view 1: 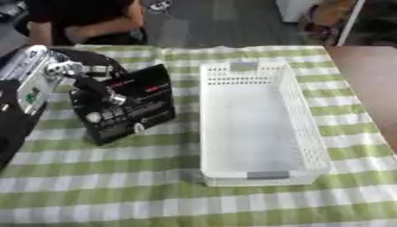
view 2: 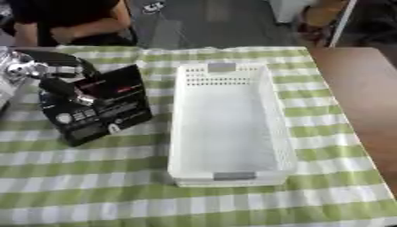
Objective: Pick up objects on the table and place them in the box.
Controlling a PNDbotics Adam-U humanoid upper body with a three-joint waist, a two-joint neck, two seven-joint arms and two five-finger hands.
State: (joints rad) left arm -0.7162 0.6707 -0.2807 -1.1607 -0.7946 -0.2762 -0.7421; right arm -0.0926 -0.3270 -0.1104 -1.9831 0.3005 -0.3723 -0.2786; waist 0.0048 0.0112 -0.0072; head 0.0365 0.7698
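Observation:
A black box-shaped package [view 1: 133, 106] with white and red print stands tilted on the checked tablecloth, left of the white basket [view 1: 298, 111]. My left hand [view 1: 97, 88] comes in from the left with its fingers curled over the package's upper left edge and front face. The basket holds nothing and lies lengthwise in the middle of the table. My right hand shows in neither view.
The green and white checked cloth [view 1: 155, 195] covers the table. A bare brown tabletop [view 1: 368, 84] lies to the right. My left arm's silver and black forearm [view 1: 27, 75] fills the left edge. A seated person is beyond the far edge.

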